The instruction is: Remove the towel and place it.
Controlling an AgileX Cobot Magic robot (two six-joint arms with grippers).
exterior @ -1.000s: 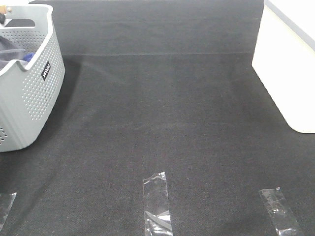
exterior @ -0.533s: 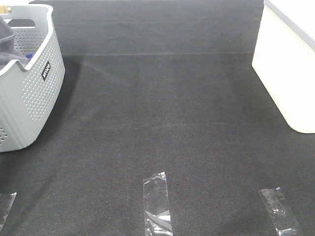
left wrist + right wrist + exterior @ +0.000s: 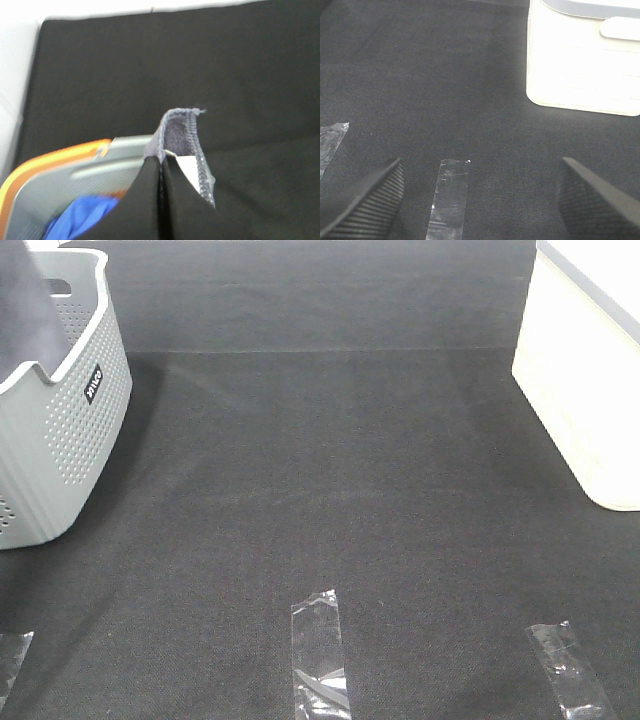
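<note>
The slate-grey towel (image 3: 28, 310) hangs up out of the grey perforated basket (image 3: 70, 430) at the far left and runs past the top edge of the exterior view. In the left wrist view my left gripper (image 3: 161, 167) is shut on the towel's stitched hem corner (image 3: 181, 134), which sticks out above the black fingertips (image 3: 145, 200). That gripper is outside the exterior view. My right gripper (image 3: 480, 200) is open over the black mat, nothing between its ribbed fingers (image 3: 365, 200), and it shows only in its own wrist view.
A bright blue cloth (image 3: 80, 217) lies in the basket below the left gripper. A white bin (image 3: 590, 380) stands at the right edge. Clear tape strips (image 3: 320, 650) are stuck on the black mat (image 3: 330, 460) near the front.
The towel has risen out of the basket, from a low bundle inside to a tall sheet reaching the top edge. The blue cloth is now hidden in the exterior view.
</note>
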